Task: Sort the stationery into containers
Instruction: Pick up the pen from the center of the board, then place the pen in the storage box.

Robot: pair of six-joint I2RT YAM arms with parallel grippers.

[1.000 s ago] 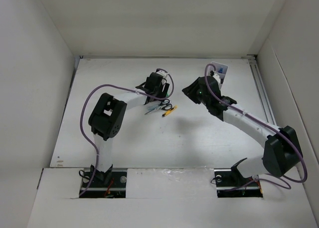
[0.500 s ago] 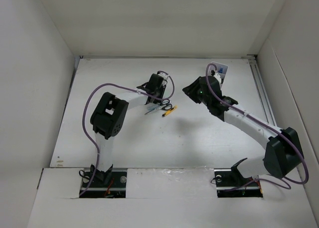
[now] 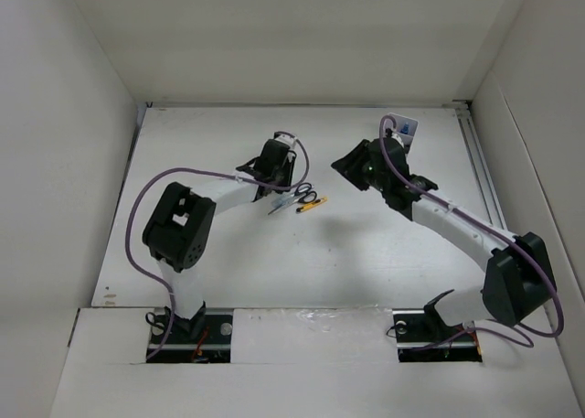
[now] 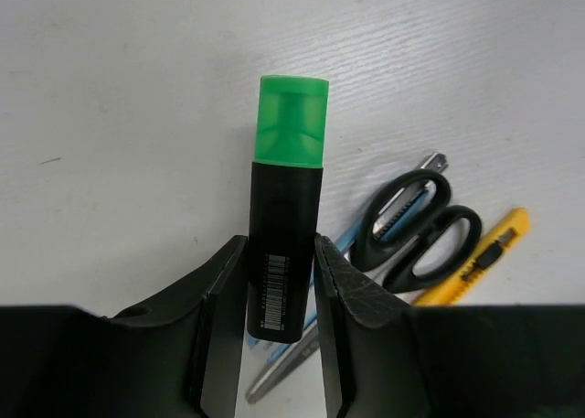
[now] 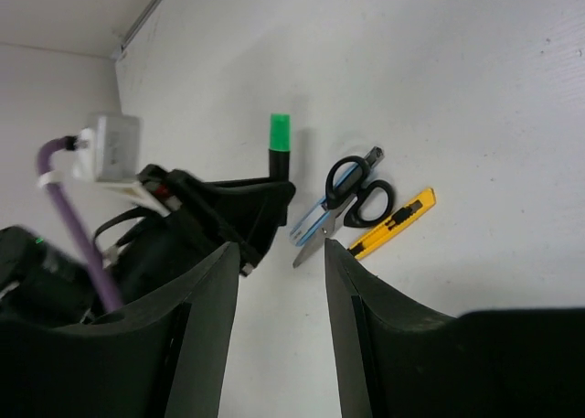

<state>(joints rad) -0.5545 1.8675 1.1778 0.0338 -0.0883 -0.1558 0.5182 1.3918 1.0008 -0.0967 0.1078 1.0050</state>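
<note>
My left gripper is shut on the black body of a green-capped highlighter, which points away from the wrist just above the white table. In the top view the left gripper sits just left of the black-handled scissors. The scissors lie over a clear-blue pen, with the yellow-black cutter beside them. My right gripper is open and empty, hovering above the table to the right of the pile. It sees the highlighter, scissors and cutter. The blue item under the scissors is also in view.
A small white container with a blue item in it stands at the back right of the table. White walls enclose the table on three sides. No container shows in either wrist view.
The left arm has swung left, its elbow moving out, and its gripper has shifted a little left and nearer with the highlighter. The right gripper has barely moved.
</note>
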